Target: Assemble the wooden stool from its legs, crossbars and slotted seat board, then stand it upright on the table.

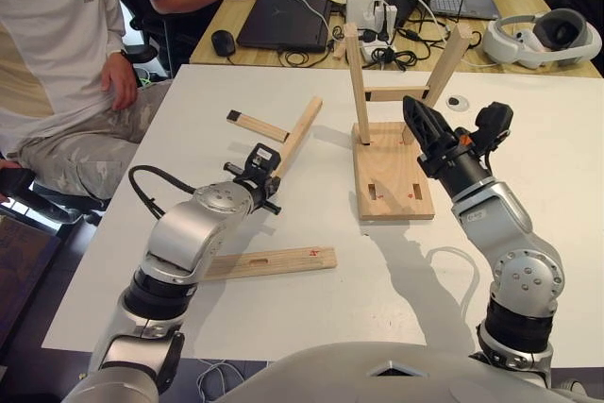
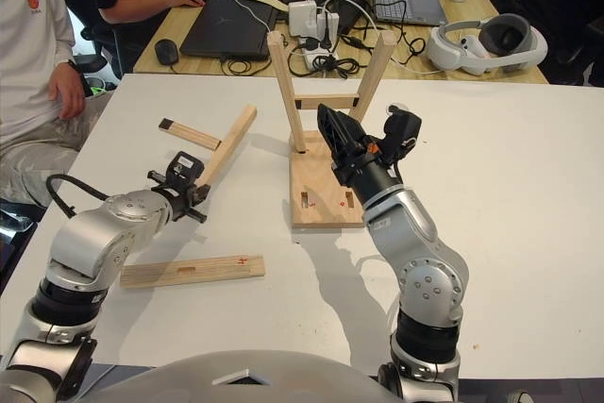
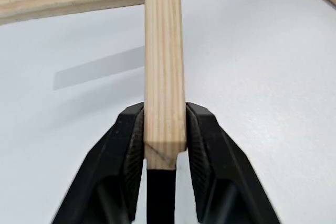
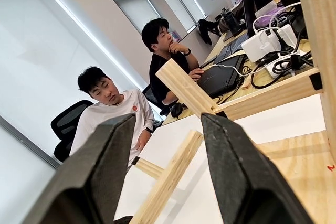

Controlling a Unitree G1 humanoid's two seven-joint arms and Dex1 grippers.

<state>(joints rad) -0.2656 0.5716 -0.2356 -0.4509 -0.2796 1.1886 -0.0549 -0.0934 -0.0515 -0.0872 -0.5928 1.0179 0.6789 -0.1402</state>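
From the head, twin eyes: look forward and down over both arms onto the table point(image 1: 547, 233), with the board point(image 1: 387, 172) at mid-distance and the room behind; share almost one scene, offset slightly sideways. From the left wrist: sits tight against the left gripper point(image 3: 165, 111), facing along the leg point(image 3: 164, 51) to the tabletop just beyond. From the right wrist: sits low, gazing between the right gripper point(image 4: 168, 124) fingers point(image 4: 236, 171) toward the room; catches the same leg and board as the head pair.
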